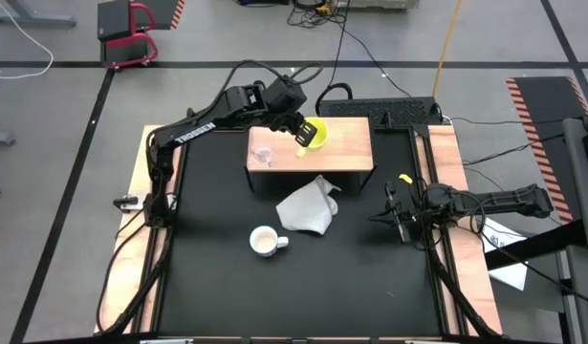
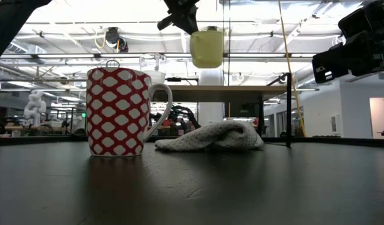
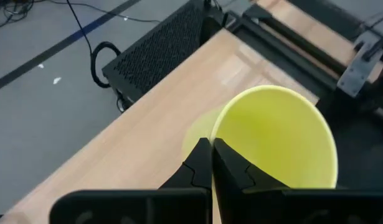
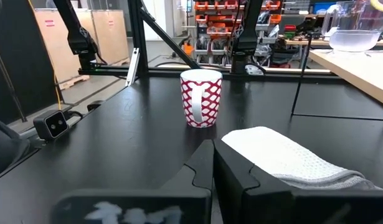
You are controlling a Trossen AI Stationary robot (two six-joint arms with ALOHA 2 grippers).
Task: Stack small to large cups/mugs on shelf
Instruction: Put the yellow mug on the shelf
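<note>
Red-and-white patterned mug (image 1: pixel 264 241) stands upright on the black table (image 1: pixel 217 287) toward the near side, left of centre, its handle pointing right in the high view; in the low view (image 2: pixel 120 112) it is the nearest thing, its lattice pattern plain. Just beyond it and to the right lies the grey-white cloth (image 1: pixel 306 209), crumpled in a loose heap, close to the mug without touching it and just in front of the shelf. At the right edge of the table the right gripper (image 1: pixel 390 212) waits low, its fingers closed together with nothing between them, pointed toward the cloth and the mug. Farther back stands the light-wood shelf (image 1: pixel 346 148) with its dark sides. On its left part the tiny clear glass cup (image 1: pixel 264 153) sits upright. Over the shelf's far middle the left gripper (image 1: pixel 300 128) has its fingers pinched on the rim of the yellow cup (image 1: pixel 314 134); in the low view the yellow cup (image 2: pixel 206 48) hangs well clear above the shelf top, and the left wrist view shows it (image 3: pixel 275 137) tilted, mouth open to the camera, with the wooden surface beneath.
</note>
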